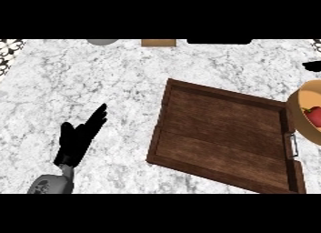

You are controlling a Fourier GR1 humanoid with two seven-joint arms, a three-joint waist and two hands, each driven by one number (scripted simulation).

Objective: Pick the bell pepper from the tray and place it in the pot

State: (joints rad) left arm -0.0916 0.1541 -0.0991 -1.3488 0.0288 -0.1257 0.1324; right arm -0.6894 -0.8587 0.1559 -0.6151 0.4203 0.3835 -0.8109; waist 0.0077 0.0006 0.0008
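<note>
Landmark: the wooden tray (223, 136), a dark brown rectangular board with a raised rim, lay on the marble counter (89, 77), turned slightly so that its long edges ran at an angle.

Tray contents: its floor was bare planking; a metal handle (294, 145) sat on the tray's right short side.

Bell pepper: the red bell pepper (317, 116) lay inside the pot, to the right of the tray, off the tray entirely.

Pot: the tan, round pot (303, 102) stood just beside the tray's right edge, its rim overlapping the tray's upper right corner in the view; part of the pot was cut off by the view's right edge.

Left hand: the left hand (79, 139) was well to the left of the tray, above the counter, fingers straight and spread, pointing up and toward the tray; it held nothing. Its grey forearm (52, 184) came in from the lower edge.

Right hand: only 1 dark shape (318, 66) showed above the pot, beyond the tray's upper right corner; it was the right hand's fingers, at the view's right edge.

Far edge: 1 grey round object (102, 42) and 1 tan block (158, 43) sat beyond the tray's far side, both cut off.

Floor: patterned tiles (2, 59) showed left of the counter, far from the tray.
</note>
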